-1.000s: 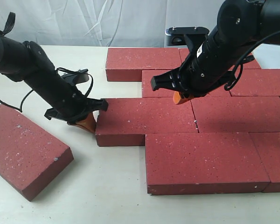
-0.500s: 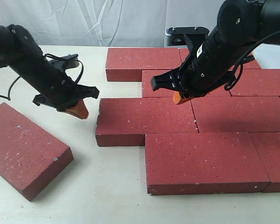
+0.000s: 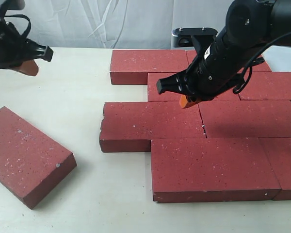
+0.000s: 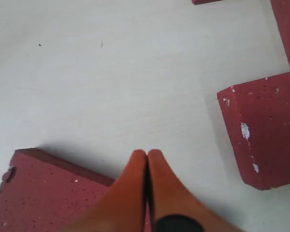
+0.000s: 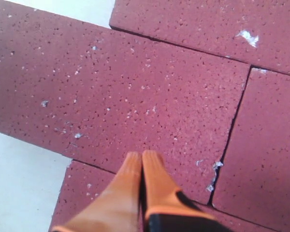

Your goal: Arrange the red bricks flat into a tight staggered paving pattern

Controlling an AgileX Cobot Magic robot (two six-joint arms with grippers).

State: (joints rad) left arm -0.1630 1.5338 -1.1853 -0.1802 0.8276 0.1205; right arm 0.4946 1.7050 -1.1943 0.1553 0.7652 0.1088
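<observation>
Red bricks (image 3: 208,121) lie flat in staggered rows from centre to right on the table (image 3: 87,82). One loose brick (image 3: 26,155) sits skewed at near left, well apart from the patch. Left gripper (image 3: 28,68) is up at far left and right gripper (image 3: 185,101) hovers over the paved rows, both with fingers pressed together, holding nothing. Bricks look heavy, rigid and rough with chip-prone corners, so I'd shove the loose one by a long side face, near its middle, not pinch it.
</observation>
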